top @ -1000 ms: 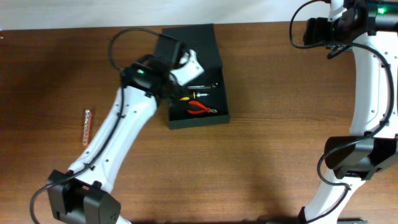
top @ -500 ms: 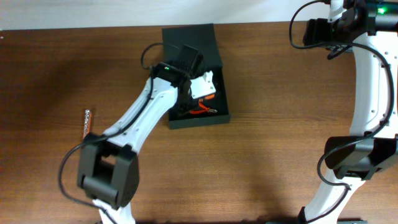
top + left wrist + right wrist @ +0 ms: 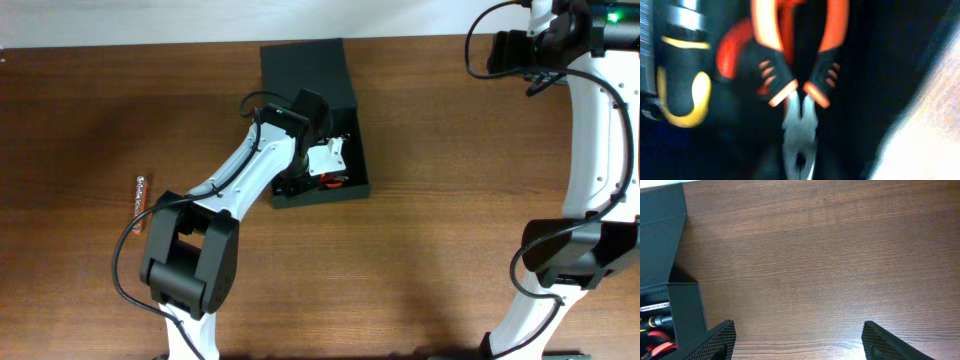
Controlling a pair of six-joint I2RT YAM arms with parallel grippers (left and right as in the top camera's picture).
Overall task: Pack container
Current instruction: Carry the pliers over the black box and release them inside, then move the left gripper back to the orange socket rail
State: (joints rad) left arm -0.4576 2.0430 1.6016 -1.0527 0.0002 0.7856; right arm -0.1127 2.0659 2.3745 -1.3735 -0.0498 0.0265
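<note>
Left hand (image 3: pixel 327 164) over pliers (image 3: pixel 800 131), screwdriver (image 3: pixel 682 95) in container (image 3: pixel 305 65)

A brown, wood-grained desk (image 3: pixel 450 250), evenly lit; a plain white wall (image 3: pixel 120 20) runs behind the desk's far edge.

Box (image 3: pixel 305 65) in matte green-black. Pliers (image 3: pixel 799 127) with orange-red handles, black grips barred in orange, grey steel nose. Screwdriver (image 3: pixel 682 85) handle in yellow and black. Table (image 3: pixel 830 255) in brown wood, fine grain running across. Arms (image 3: pixel 240 175) in white with black joints. Right fingers (image 3: pixel 715 340) in black mesh. Small rod (image 3: pixel 139 192), coppery with a pale tip.
</note>
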